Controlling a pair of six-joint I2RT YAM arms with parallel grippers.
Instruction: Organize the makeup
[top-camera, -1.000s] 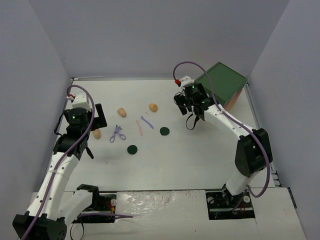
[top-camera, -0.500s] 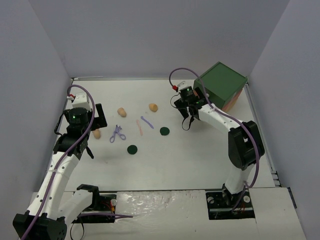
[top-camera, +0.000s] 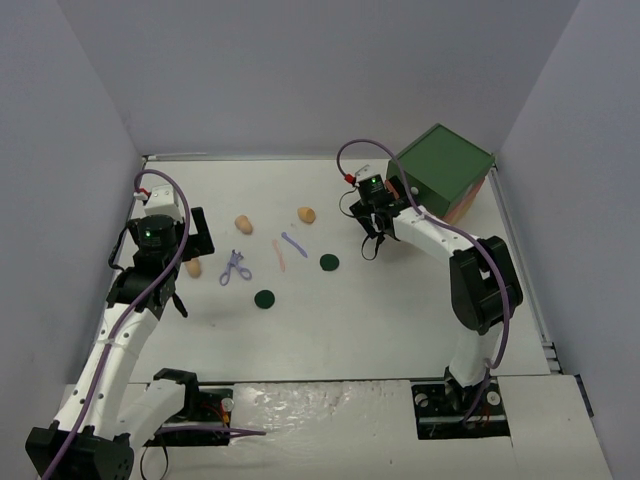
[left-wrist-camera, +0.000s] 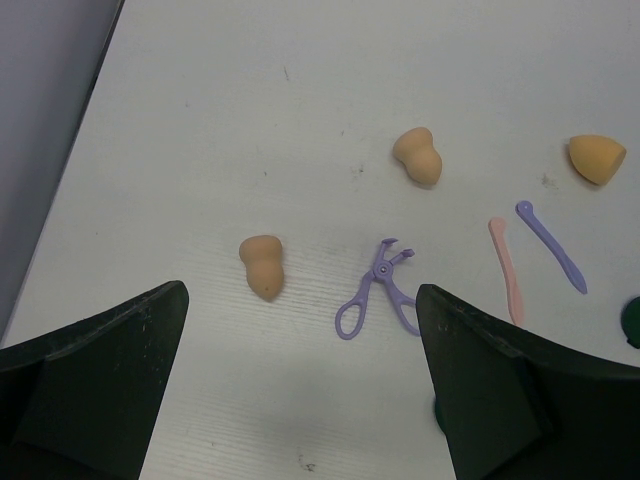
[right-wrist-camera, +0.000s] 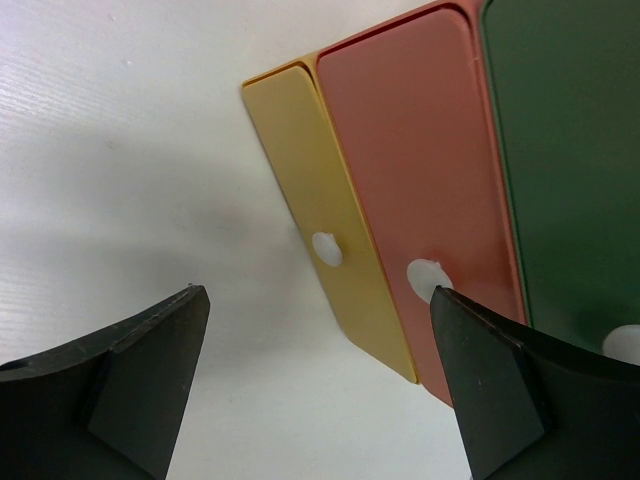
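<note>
The left gripper (left-wrist-camera: 300, 288) hangs over the tabletop (top-camera: 380, 320) with its fingers spread, holding nothing. Nearest lies a green disc (top-camera: 264, 298), then a lilac scissor tool (left-wrist-camera: 378, 300) beside a tan sponge (left-wrist-camera: 262, 266), and a second disc (top-camera: 328, 262). Beyond, a pink stick (left-wrist-camera: 506, 270) and a lilac stick (left-wrist-camera: 550, 246) lie side by side. Past them sit two more sponges (left-wrist-camera: 417, 157). Farthest, the right gripper (right-wrist-camera: 318, 292), spread and empty, faces the drawer chest (right-wrist-camera: 400, 180).
</note>
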